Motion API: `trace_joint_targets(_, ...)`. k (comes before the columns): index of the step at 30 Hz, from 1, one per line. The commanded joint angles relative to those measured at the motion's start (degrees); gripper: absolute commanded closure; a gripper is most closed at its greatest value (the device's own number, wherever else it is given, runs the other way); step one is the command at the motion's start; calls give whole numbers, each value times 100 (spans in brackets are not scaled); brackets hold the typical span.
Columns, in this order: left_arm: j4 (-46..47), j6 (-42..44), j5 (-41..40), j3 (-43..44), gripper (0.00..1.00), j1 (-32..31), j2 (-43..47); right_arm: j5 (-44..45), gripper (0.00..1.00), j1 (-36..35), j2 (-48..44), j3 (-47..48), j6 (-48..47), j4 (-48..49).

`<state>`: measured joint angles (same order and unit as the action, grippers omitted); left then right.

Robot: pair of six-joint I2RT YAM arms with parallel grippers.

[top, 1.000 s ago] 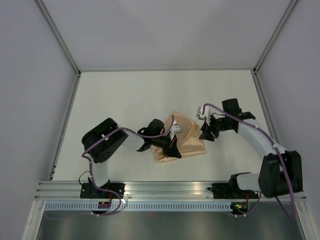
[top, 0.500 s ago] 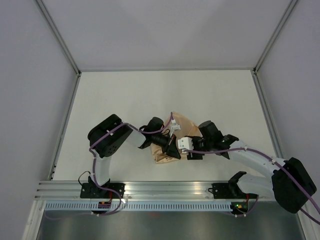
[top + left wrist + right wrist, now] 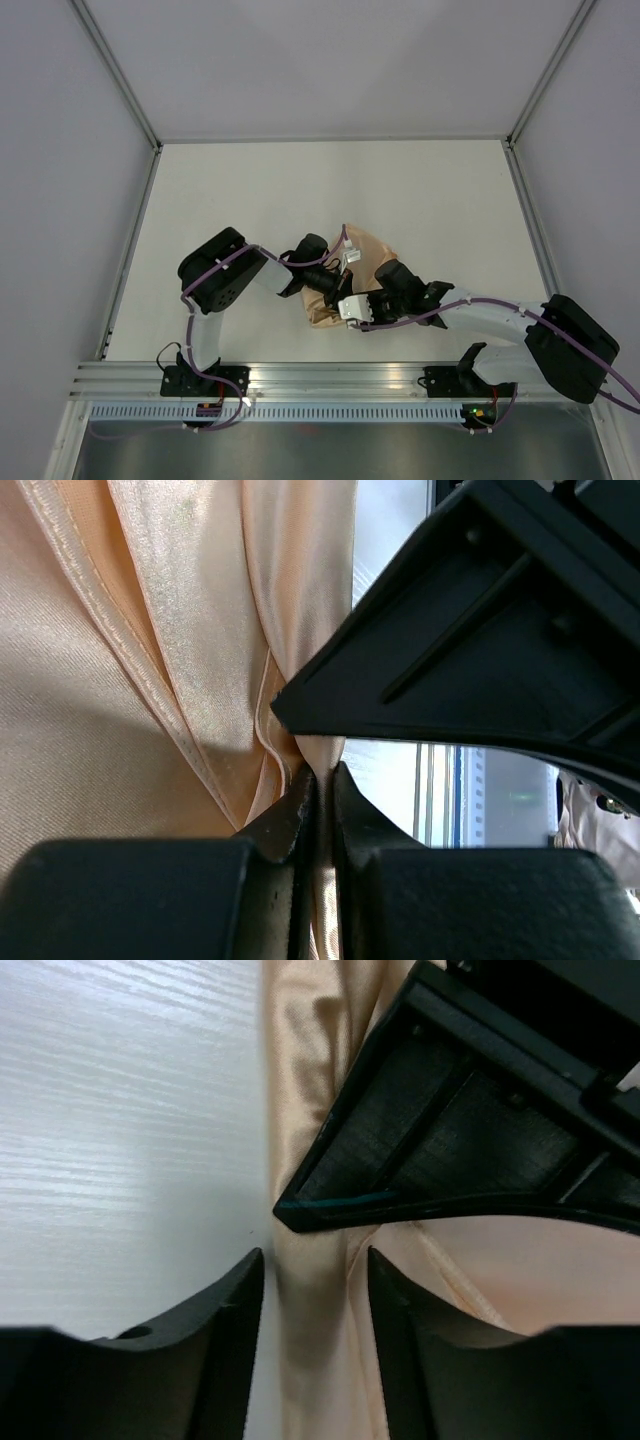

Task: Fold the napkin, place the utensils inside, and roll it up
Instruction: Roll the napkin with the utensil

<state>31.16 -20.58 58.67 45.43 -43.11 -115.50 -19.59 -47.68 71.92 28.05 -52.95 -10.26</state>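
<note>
The peach napkin (image 3: 368, 250) lies bunched mid-table, under and between both arms. My left gripper (image 3: 322, 778) is shut on a thin fold of the napkin (image 3: 120, 730), with cloth squeezed between its fingertips. My right gripper (image 3: 315, 1265) is open and straddles a raised ridge of the napkin (image 3: 310, 1340); its fingers (image 3: 235, 1310) stand apart from the cloth on each side. The left gripper's black finger (image 3: 450, 1160) sits just ahead of the right jaws. In the top view the two grippers meet at the napkin's near-left part (image 3: 338, 298). The utensils are out of view.
White tabletop (image 3: 300, 190) spreads behind and to both sides of the napkin. Grey walls enclose the left, back and right. An aluminium rail (image 3: 340, 378) with the arm bases runs along the near edge.
My right arm has swung from the napkin's right side across to its near-left part, ending beside the left gripper. The left gripper has kept its grip on the cloth.
</note>
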Motion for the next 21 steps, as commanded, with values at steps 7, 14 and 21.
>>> trace_joint_targets(7, -514, 106, -93, 62, 98, 13, -87, 413, 74, -75, 200, -133, 109, 314)
trace_joint_targets(14, -313, 19, -348, -69, 75, 180, 501, 308, 99, -66, 199, -55, 144, -141)
trace_joint_targets(21, -373, 159, -1057, -78, 66, 277, 1301, -368, 100, 144, 656, 595, 48, -1143)
